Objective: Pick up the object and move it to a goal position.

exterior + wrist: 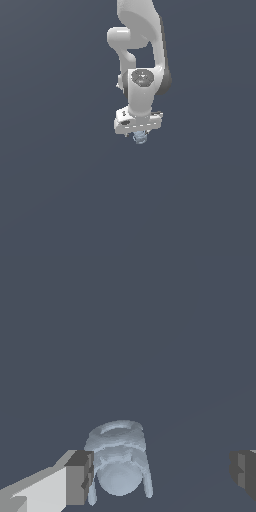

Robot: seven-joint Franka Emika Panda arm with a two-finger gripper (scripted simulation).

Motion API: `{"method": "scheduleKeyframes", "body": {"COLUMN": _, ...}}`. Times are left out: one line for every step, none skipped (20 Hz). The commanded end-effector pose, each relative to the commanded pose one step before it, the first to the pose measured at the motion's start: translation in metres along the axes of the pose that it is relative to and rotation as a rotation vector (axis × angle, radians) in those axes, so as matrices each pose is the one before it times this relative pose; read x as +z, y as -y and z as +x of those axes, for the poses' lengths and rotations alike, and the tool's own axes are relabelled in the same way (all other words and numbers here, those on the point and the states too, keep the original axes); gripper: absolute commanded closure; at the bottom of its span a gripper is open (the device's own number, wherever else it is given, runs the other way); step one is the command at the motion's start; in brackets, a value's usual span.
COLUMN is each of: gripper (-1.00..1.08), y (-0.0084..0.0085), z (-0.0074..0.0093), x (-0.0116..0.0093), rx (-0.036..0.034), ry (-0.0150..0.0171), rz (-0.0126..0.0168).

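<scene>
- In the wrist view, one grey finger pad (80, 478) stands touching, or all but touching, the flank of the object (119, 463); whether it presses cannot be told.
- The object is a small, pale blue-grey, roundish lump with faint ridges and a ring-like lip at its far end. It sits between the fingers, hard against one of them, not centred in the gap.
- The other pad (244, 470) stands well apart from the object, with bare dark background (150, 331) between them, so the end effector (162, 475) is spread wide and clamps on nothing.
- In the exterior view, the arm (142, 55) hangs straight down, and the object (140, 137) peeks out just under the white bar of the end effector (139, 134).
- Handling, as a judgement: the lump looks light and rigid, but its rounded, ridged sides could roll or squirt out under an uneven squeeze.
- The best hold seems to be across the widest part of the body, below the lip, with the pads flat on opposite flanks.
- Since it lies off-centre, closing would likely push it sideways before both pads bite.
- No goal marker shows in either view.
</scene>
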State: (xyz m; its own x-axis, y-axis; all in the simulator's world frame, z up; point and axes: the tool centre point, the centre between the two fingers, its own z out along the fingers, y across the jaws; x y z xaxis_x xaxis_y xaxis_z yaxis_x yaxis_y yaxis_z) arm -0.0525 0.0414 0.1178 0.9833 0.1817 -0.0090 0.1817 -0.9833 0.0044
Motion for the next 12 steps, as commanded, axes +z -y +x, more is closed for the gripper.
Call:
{"method": "scheduleKeyframes", "body": {"gripper": -0.92, "y": 0.00831, "z": -0.01164, "x": 0.00849, "rx": -0.03841, "ry": -0.00265, "rz": 0.00104}}
{"method": "scheduleKeyframes", "body": {"gripper": -0.92, "y": 0.00303, "z": -0.00414, "x": 0.00289, "rx": -0.01354, "ry": -0.00097, "rz": 0.00038}}
{"method": "scheduleKeyframes", "body": {"gripper": -0.92, "y": 0.00281, "z": -0.00383, "x": 0.00262, "rx": -0.01246, "ry": -0.00089, "rz": 0.00036}}
{"method": "scheduleKeyframes", "body": {"gripper": -0.92, "y": 0.00260, "z": -0.00351, "x": 0.00235, "rx": -0.01139, "ry": -0.00082, "rz": 0.00033}}
{"method": "scheduleKeyframes", "body": {"gripper": -0.92, "y": 0.00239, "z": -0.00319, "x": 0.00210, "rx": -0.01033, "ry": -0.00074, "rz": 0.00031}}
{"method": "scheduleKeyframes", "body": {"gripper": -0.92, "y": 0.00214, "z": -0.00287, "x": 0.00185, "rx": -0.00921, "ry": -0.00067, "rz": 0.00028}}
{"method": "scheduleKeyframes", "body": {"gripper": -0.92, "y": 0.00191, "z": -0.00254, "x": 0.00161, "rx": -0.00815, "ry": -0.00059, "rz": 0.00025}}
{"method": "scheduleKeyframes", "body": {"gripper": -0.92, "y": 0.00168, "z": -0.00220, "x": 0.00138, "rx": -0.00709, "ry": -0.00052, "rz": 0.00022}}
{"method": "scheduleKeyframes", "body": {"gripper": -0.92, "y": 0.00141, "z": -0.00187, "x": 0.00116, "rx": -0.00596, "ry": -0.00043, "rz": 0.00019}}
{"method": "scheduleKeyframes", "body": {"gripper": -0.92, "y": 0.00116, "z": -0.00153, "x": 0.00094, "rx": -0.00487, "ry": -0.00036, "rz": 0.00016}}
{"method": "scheduleKeyframes", "body": {"gripper": -0.92, "y": 0.00093, "z": -0.00119, "x": 0.00073, "rx": -0.00383, "ry": -0.00028, "rz": 0.00012}}
{"method": "scheduleKeyframes", "body": {"gripper": -0.92, "y": 0.00063, "z": -0.00086, "x": 0.00052, "rx": -0.00267, "ry": -0.00019, "rz": 0.00009}}
